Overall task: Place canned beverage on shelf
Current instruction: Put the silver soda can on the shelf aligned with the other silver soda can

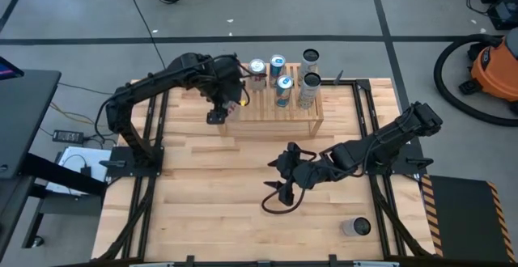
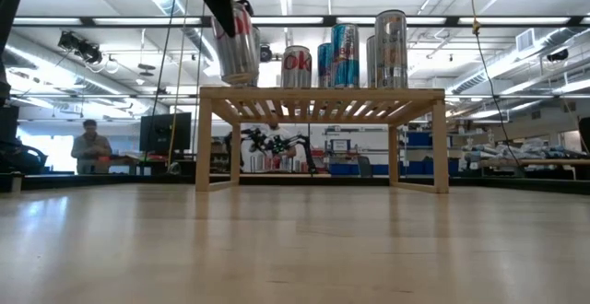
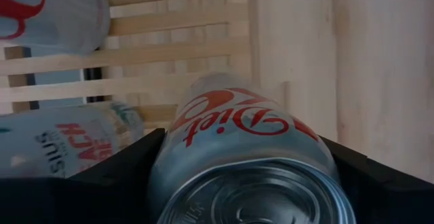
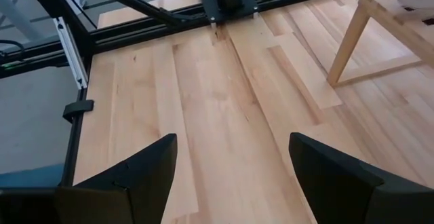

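A silver Diet Coke can point(image 3: 251, 149) is between the fingers of my left gripper point(image 1: 229, 105), which is shut on it over the left end of the light wooden shelf point(image 1: 275, 113). In the low view the can point(image 2: 235, 46) is tilted just above the slatted top point(image 2: 323, 92). Several other cans point(image 1: 283, 89) stand upright on the slats. My right gripper point(image 1: 282, 182) hangs open over the table's middle, nothing between its fingers point(image 4: 135, 176). My left gripper pinches the can's round wall near its top end point(image 3: 169, 163) between its two fingers point(image 3: 115, 176), one on each side. The fingers come steeply from above. The can hangs tilted below them, its lower end point(image 2: 241, 78) close over the shelf's left end.
One can point(image 1: 356, 226) stands on the table near the front right corner. On the shelf, the nearest standing can point(image 2: 296, 66) is right of the held one, with a free strip of slats point(image 3: 169, 47) between. The open tabletop point(image 4: 224, 115) lies under my right gripper.
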Robot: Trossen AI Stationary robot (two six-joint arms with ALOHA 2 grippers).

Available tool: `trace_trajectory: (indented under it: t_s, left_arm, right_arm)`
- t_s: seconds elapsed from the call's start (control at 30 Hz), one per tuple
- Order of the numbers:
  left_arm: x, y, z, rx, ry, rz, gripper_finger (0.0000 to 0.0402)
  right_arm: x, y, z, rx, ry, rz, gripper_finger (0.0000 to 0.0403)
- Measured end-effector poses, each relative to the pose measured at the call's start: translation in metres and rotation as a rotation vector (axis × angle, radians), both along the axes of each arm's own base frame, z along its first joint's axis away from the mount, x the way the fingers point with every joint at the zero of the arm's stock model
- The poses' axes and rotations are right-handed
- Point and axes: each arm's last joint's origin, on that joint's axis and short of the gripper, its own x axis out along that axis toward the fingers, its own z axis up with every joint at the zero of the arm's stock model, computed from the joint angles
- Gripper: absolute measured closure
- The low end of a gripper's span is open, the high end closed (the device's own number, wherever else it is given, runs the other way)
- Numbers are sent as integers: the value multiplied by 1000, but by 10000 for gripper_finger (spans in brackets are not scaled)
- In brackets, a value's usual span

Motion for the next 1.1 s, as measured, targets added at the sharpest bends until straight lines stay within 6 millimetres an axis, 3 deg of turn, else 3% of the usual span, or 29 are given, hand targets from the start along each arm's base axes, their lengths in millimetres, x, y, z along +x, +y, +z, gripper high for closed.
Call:
trace_trajectory:
  t_s: [0.23, 1.1]
  left_arm:
    - [-4, 11, 0, -2, -2, 44, 90]
    - [-5, 11, 1, 56, 19, 20, 55]
  right_arm:
    - [0, 0, 0, -2, 0, 1, 111]
    - [2, 1, 3, 21, -35, -2, 111]
